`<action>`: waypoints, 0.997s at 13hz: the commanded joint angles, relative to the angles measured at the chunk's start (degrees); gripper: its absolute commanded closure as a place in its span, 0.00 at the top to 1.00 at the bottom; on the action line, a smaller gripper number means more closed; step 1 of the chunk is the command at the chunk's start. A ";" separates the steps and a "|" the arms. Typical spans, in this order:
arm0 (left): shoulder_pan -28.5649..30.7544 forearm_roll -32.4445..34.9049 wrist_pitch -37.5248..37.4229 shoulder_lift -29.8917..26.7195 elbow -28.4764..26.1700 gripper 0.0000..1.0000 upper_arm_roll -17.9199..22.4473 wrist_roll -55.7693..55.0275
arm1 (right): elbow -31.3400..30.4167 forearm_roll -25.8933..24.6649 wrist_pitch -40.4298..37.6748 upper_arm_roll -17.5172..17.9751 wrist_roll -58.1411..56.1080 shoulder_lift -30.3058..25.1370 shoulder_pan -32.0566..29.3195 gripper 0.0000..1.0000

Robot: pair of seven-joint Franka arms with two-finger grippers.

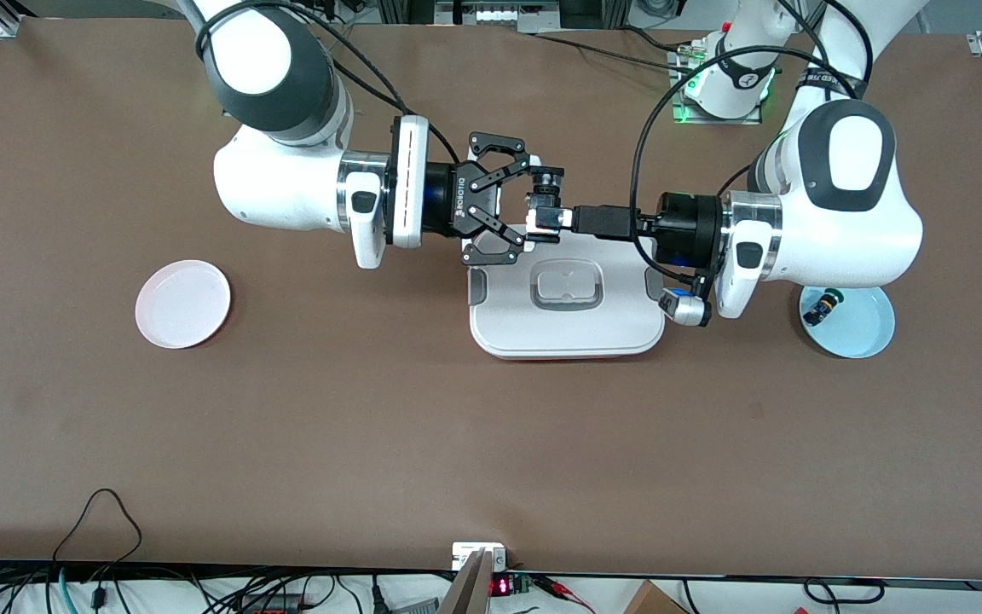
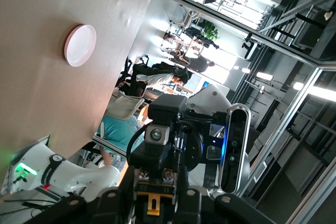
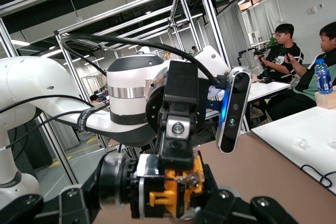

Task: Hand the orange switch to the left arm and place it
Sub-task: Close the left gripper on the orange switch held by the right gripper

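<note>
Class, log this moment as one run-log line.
stage: handover over box | left gripper: closing on switch | right gripper: shut on switch | pink plate: bare

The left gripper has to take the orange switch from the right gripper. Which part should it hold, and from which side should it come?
The switch's bare end, which sticks out of the right gripper toward the left arm's end of the table; come level from that end. The right gripper, over the box, covers the rest. The left gripper is closing on that end.

place: robotics lab | evidence: aluminium frames (image 3: 181,3), seated students (image 3: 281,43)
</note>
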 commanded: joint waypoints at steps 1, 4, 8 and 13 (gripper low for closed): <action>0.07 0.66 -0.42 -0.91 -0.81 0.00 -0.15 -0.17 | -0.38 0.77 0.62 0.09 -1.80 -0.16 0.35 0.00; 0.33 0.66 -1.47 -0.65 -0.81 0.00 -0.15 -0.17 | -0.38 0.86 0.62 0.09 -1.80 -0.16 0.35 0.00; 0.60 0.66 -1.47 -0.47 -0.81 0.00 -0.15 -0.08 | -0.73 1.39 0.53 0.09 -0.74 -0.42 0.27 1.00; 1.38 0.75 -2.87 -0.39 -0.81 0.00 -0.06 -0.17 | -0.82 1.30 1.23 0.09 -0.92 -0.77 0.18 1.00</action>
